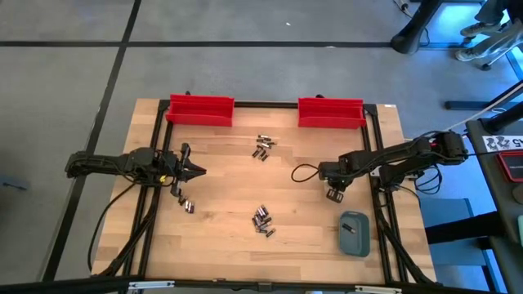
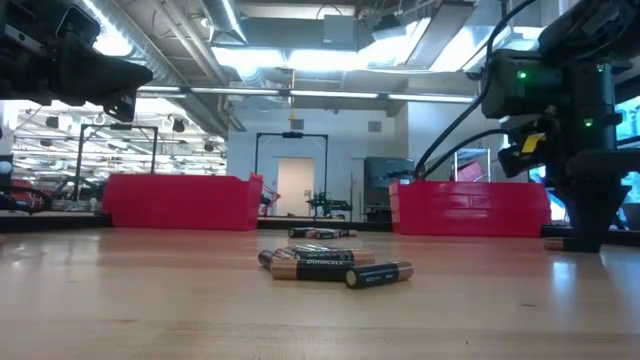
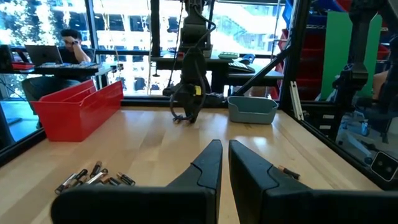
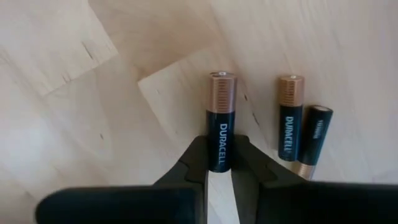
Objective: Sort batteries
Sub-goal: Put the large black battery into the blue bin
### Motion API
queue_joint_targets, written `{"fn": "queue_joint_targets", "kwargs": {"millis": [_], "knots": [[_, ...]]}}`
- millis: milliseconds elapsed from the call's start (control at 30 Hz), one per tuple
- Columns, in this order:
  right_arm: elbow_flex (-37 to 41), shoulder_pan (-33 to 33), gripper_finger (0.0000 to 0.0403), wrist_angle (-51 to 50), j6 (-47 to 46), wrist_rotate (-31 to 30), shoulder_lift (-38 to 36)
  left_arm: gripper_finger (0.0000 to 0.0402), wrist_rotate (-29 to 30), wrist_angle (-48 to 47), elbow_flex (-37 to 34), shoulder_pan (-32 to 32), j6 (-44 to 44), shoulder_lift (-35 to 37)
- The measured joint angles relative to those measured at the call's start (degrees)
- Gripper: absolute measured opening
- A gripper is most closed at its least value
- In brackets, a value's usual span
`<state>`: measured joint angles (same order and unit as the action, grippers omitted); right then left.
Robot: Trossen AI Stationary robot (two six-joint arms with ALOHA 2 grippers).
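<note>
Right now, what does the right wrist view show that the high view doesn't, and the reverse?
Only the right wrist view shows the right pincer shut on a copper-topped battery, with two more batteries lying beside it. Only the high view shows both red bins, the grey-blue case, the other battery clusters and the left pincer. Both show the right pincer low over the wooden table.
</note>
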<state>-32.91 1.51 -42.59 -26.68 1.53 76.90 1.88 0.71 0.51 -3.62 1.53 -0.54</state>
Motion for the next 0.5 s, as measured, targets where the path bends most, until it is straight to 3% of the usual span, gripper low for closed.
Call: {"fn": "queue_joint_targets", "kwargs": {"millis": [133, 267, 500], "knots": [[-1.8, 0.0, 0.0037, -1.4, 3.3, -0.5, 0.2, 0.002, 0.0, 0.0, 0.0, 0.0, 1.0, 0.0], [-8.4, 0.6, 0.0037, -3.5, 6.9, -0.9, -0.8, 0.002, 0.0, 0.0, 0.0, 0.0, 4.8, 0.0], [-23.3, 12.7, 0.0037, -12.6, 9.0, -2.5, -2.8, 0.002, 0.0, 0.0, 0.0, 0.0, 10.8, 0.0]]}}
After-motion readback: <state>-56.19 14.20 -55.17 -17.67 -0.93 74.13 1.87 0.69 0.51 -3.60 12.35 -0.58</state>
